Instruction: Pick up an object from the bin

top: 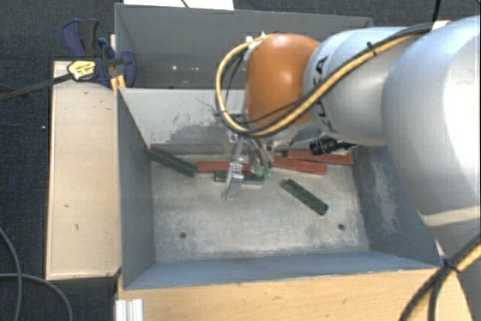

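My gripper [237, 180] stands at the bin's [135, 192] centre, over the long red strip [304, 161]; apart or together, I cannot tell. A green bar [304, 197] lies at four o'clock. Risk: gripped off-centre, the strip may tip and slip.

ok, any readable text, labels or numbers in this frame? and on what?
Nothing here can be read.
Silver robot arm: dark lettering beside its orange wrist cover, crossed by cables, too broken up to read.
Grey metal bin, long red-brown strip, left dark green flat bar, right dark green flat bar: no markings visible.
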Robot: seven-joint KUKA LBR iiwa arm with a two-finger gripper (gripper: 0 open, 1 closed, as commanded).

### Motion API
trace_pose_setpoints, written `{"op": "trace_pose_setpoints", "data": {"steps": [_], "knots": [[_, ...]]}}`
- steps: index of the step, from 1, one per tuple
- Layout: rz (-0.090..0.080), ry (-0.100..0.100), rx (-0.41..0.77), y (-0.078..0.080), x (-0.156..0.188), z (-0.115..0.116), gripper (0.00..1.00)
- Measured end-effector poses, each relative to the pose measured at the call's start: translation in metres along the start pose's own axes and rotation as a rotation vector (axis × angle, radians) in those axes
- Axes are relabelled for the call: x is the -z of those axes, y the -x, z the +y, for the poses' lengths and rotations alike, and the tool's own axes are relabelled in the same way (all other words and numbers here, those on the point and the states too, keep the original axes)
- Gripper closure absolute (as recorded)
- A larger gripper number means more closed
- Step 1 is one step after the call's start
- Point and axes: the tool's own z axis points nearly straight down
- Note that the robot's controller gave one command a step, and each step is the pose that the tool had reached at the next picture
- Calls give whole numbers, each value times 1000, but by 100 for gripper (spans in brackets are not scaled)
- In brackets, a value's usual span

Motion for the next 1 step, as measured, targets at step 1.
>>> {"op": "trace_pose_setpoints", "data": {"steps": [1], "knots": [[-5,3,-147,-4,11,38,0]]}}
